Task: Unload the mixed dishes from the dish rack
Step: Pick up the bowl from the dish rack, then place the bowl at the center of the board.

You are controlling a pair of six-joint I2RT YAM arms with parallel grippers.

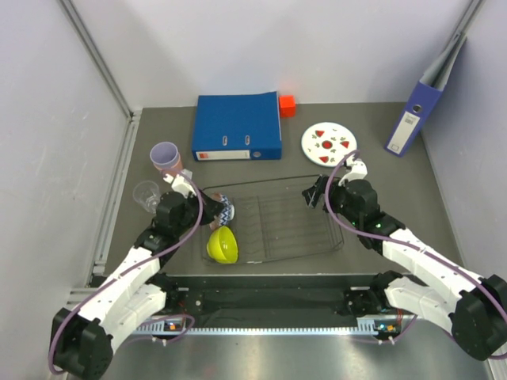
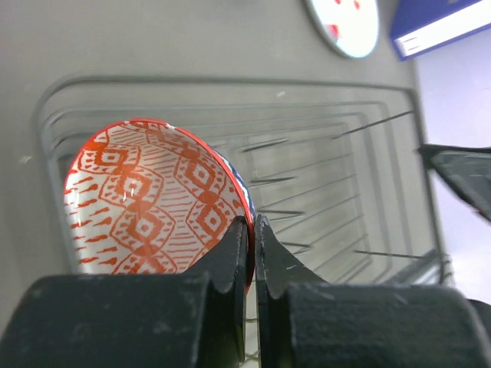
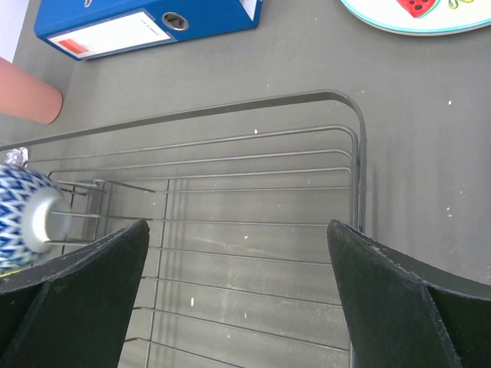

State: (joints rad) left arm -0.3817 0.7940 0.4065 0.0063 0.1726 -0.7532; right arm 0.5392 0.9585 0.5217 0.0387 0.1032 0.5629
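From above we count one cup, lilac inside (image 1: 165, 154) and salmon-pink outside (image 3: 27, 96), and one clear tumbler (image 1: 146, 195). They are on the worktop (image 1: 368, 127) at ten o'clock from the single dish rack (image 1: 269, 214). There are two bowls. Our left hand (image 2: 252, 234) is clamped on the rim of the patterned bowl (image 2: 153, 199) at the rack's nine o'clock end, and the lime-yellow bowl (image 1: 223, 245) sits at seven o'clock. Our right hand (image 3: 236, 230) hangs spread wide at the rack's two o'clock corner, gripping nothing. One white plate (image 1: 327, 143) lies at one o'clock.

Beyond the dish rack (image 3: 360, 192), the plate (image 3: 418, 15) is cropped by the view's top edge; the salmon cup (image 3: 27, 96) (off the rack's far-left corner) shows only partly.
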